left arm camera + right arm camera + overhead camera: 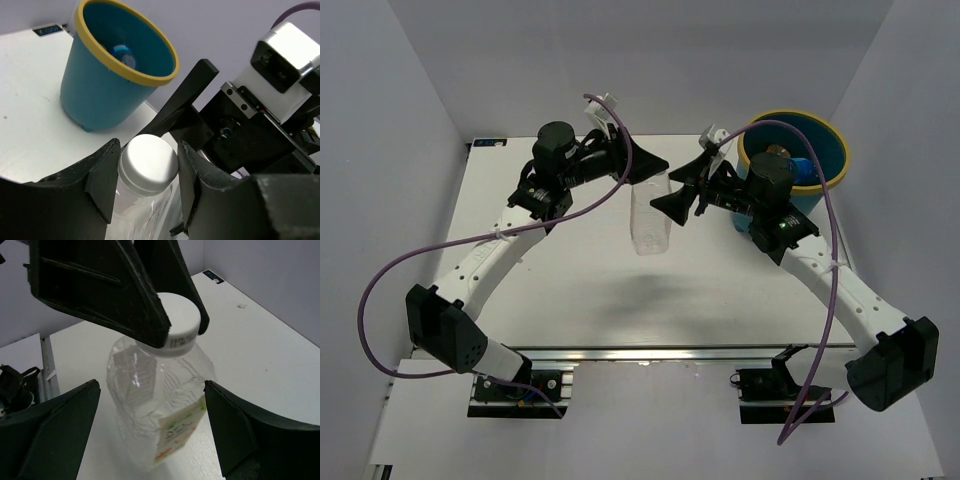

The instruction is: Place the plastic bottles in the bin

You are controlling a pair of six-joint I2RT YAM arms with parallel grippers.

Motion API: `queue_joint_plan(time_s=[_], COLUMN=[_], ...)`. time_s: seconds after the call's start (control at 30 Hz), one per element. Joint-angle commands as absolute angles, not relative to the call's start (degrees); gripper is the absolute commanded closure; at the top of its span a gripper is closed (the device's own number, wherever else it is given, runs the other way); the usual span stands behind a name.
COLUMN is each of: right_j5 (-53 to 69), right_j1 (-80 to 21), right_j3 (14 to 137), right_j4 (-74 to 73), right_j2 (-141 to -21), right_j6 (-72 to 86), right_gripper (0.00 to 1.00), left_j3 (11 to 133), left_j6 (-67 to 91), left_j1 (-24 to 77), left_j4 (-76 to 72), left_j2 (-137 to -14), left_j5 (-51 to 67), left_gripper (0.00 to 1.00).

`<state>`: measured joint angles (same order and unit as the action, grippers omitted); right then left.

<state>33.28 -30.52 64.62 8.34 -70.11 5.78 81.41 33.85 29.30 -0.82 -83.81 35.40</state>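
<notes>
Plastic bottle is hanging over the tabletop, its white cap pinched in our left gripper; our right gripper is flanking its body, spread wide. We are judging this a handover: right needs closing, then carrying to the bin beyond.

Left tool clamped, right tool spread wide
</notes>
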Motion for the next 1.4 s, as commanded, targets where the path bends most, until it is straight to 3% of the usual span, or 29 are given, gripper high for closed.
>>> queue_joint_plan(time_s=[0.0, 0.47, 0.57, 0.67, 0.83, 0.87, 0.9, 0.97, 1.17, 1.37], right_j5=[29.97, 33.39, 33.93, 33.14, 29.37, 28.66, 27.7, 25.59, 21.36, 25.82], right_j1=[-31.9, -32.34, -32.26, -32.34, -32.34, -32.26, -32.26, -32.26, -29.54, -20.06], right_j3=[68.55, 67.5, 68.12, 68.2, 67.94, 68.03, 68.03, 68.46, 69.43, 73.11], right_j4=[15.56, 23.47, 21.71, 19.61, 16.88, 15.57, 14.95, 13.54, 6.6, 3.87], right_j2=[-71.01, -74.88, -75.41, -74.89, -73.13, -72.95, -72.78, -72.16, -70.75, -70.4], right_j6=[6.24, 13.09, 12.92, 12.13, 12.22, 12.22, 12.13, 11.78, 11.43, 13.44], right_gripper=[0.11, 0.12, 0.2, 0.36, 0.76, 0.79, 0.82, 0.84, 0.88, 0.91], left_j3=[81.39, 78.66, 79.19, 79.98, 82.09, 82.52, 83.14, 83.93, 90.7, 93.6], left_j6=[35.42, 40.42, 39.38, 37.8, 33.59, 32.88, 32.35, 30.68, 25.49, 25.75], left_j1=[30.67, 33.57, 33.66, 33.66, 33.66, 33.66, 33.66, 33.66, 33.14, 27.34], left_j4=[-4.74, -13.0, -11.7, -10.02, -4.59, -3.61, -2.91, -0.45, 12.21, 16.51], left_j2=[-80.95, -80.42, -80.25, -79.81, -79.63, -79.63, -79.63, -79.54, -79.54, -81.03], left_j5=[37.62, 40.69, 39.99, 38.58, 33.51, 32.62, 32.09, 29.37, 10.59, 6.78], left_gripper=[1.0, 1.0, 1.0, 1.0, 1.0, 0.86, 0.66, 0.04, 0.02, 0.02])
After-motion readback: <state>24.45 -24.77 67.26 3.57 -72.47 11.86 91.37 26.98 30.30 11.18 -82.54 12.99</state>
